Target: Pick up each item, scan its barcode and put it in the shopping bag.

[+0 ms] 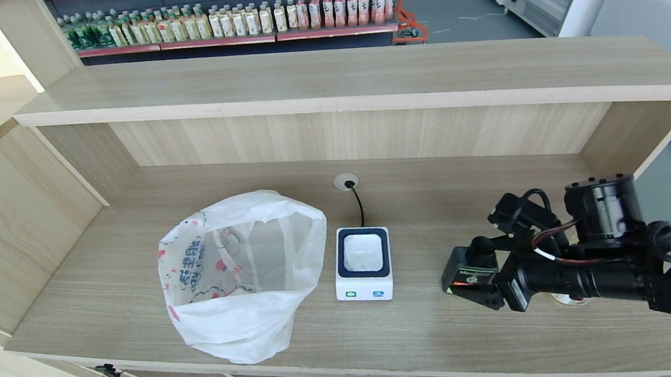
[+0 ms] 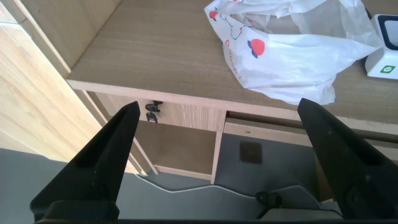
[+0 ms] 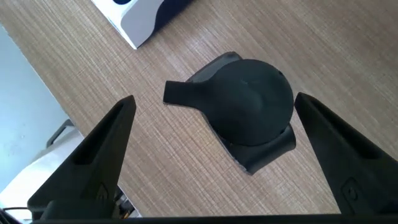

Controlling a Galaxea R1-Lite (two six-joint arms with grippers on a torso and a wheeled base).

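Starting at the left, found the left hand (image 2: 217, 106) released, fingers spread wide with nothing between them, held low off the near left edge of the worktop (image 1: 415, 339). Saw the shopping bag (image 1: 240, 282) next, standing on the worktop left of centre, mouth open and, as far as its thin plastic allowed a look, holding nothing. Noted the scanner (image 1: 364, 263) just beside the bag on its right, window facing up, its cable (image 1: 358, 201) running to a hole at the far side. Farther right, apart from the scanner, spotted the black item (image 1: 470, 268) lying on the worktop. Placed the right hand (image 3: 214, 101) above that item, also released, one finger out to either side and neither touching it. Judged the task barely begun: nothing bagged, nothing at the scanner, the first grasp not yet made. Reckoned what was left as closing on the black item, lifting it, turning its barcode to the scanner window, then carrying it left and dropping it into the bag.
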